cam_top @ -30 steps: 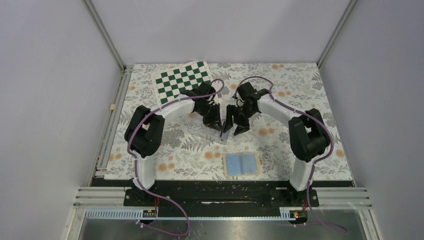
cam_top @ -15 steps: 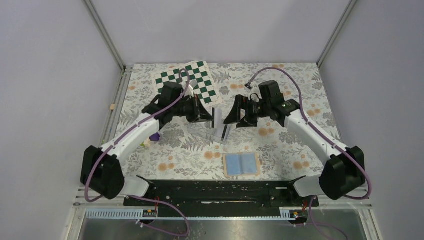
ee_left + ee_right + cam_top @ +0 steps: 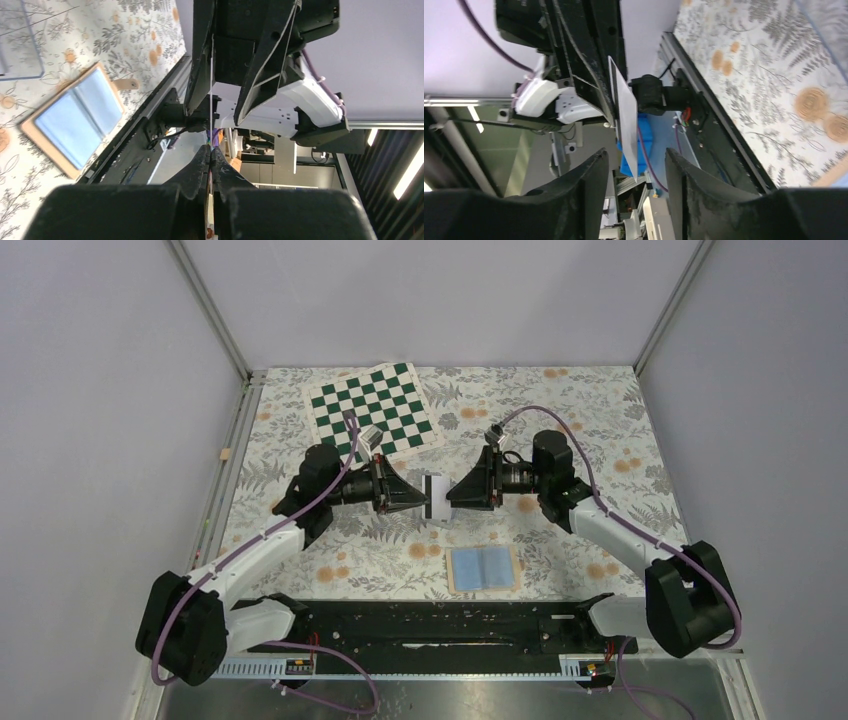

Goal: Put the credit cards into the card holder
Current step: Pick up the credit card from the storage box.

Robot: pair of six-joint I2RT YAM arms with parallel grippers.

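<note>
My left gripper [image 3: 424, 498] is shut on one credit card [image 3: 438, 497] and holds it flat above the table's middle. In the left wrist view the card [image 3: 211, 90] shows edge-on, sticking out from my shut jaws [image 3: 211, 149]. My right gripper [image 3: 453, 495] is open and faces the card from the right, its fingers on either side of the card's free edge without touching it. In the right wrist view the pale card [image 3: 626, 120] is between my open fingers [image 3: 591, 185]. The card holder [image 3: 482, 567] lies open, its light-blue inside up, near the front edge; it also shows in the left wrist view [image 3: 75, 125].
A green-and-white chessboard mat [image 3: 375, 405] lies at the back left. A clear plastic box [image 3: 20, 45] sits on the flowered table under the grippers. The black base rail [image 3: 440, 615] runs along the front edge.
Both arms have swung outward, and the grippers now point at each other horizontally. My left gripper has lifted a card from the clear box area. My right gripper has closed in on it.
</note>
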